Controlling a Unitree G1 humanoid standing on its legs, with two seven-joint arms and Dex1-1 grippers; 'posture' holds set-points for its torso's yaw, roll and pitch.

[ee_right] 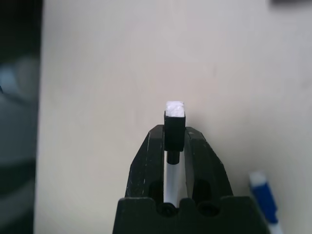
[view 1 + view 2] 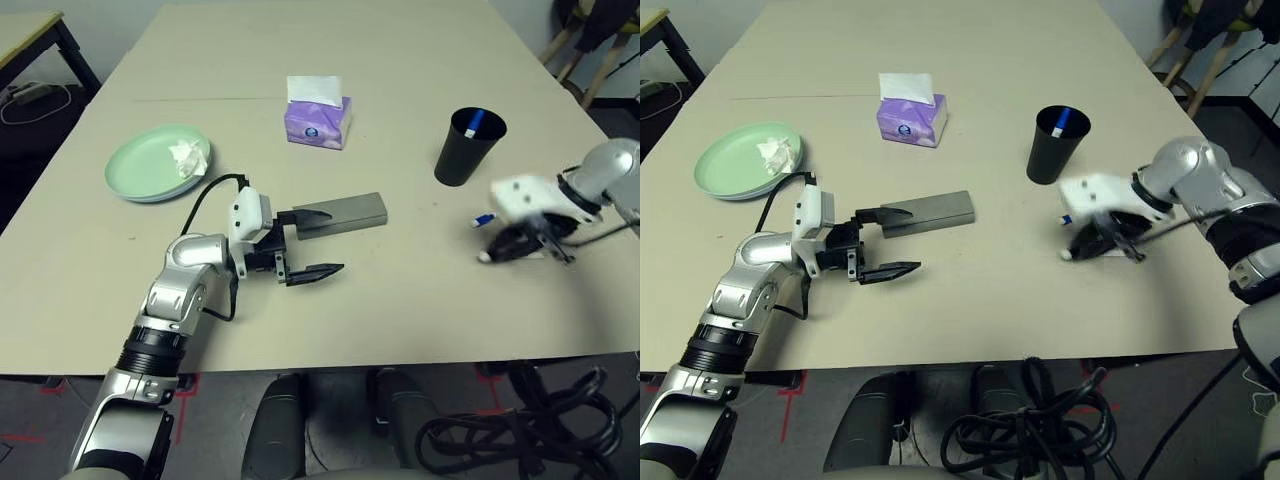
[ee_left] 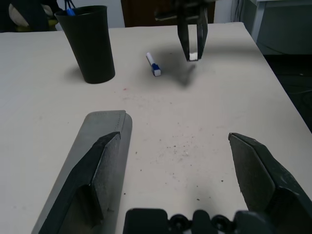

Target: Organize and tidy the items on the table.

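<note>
- The right gripper point(image 3: 192, 46) is clenched on a white-black marker point(image 1: 174, 146), held just above the bench point(image 2: 400, 290) near the black cup point(image 2: 468, 146).
- To do this step well, I judge the marker should be carried over the cup's open mouth, tipped upright and let go only once its lower end is inside; the cup is light and could tip if knocked on the rim.
- The left gripper point(image 2: 318, 243) is released, jaws wide, one finger resting on the end of the grey glasses case point(image 2: 345, 213), gripping nothing.
- Markers: three visible, counting one in the right gripper, one lying on the bench point(image 3: 153, 64) beside it, and one already standing in the cup point(image 2: 476, 124).
- Cups: one. Glasses cases: one.
- Plates: one mint green plate point(image 2: 140, 170) shows, far left, with one crumpled tissue point(image 2: 187, 157) on it.
- One purple tissue box point(image 2: 318, 120) stands mid-bench.
</note>
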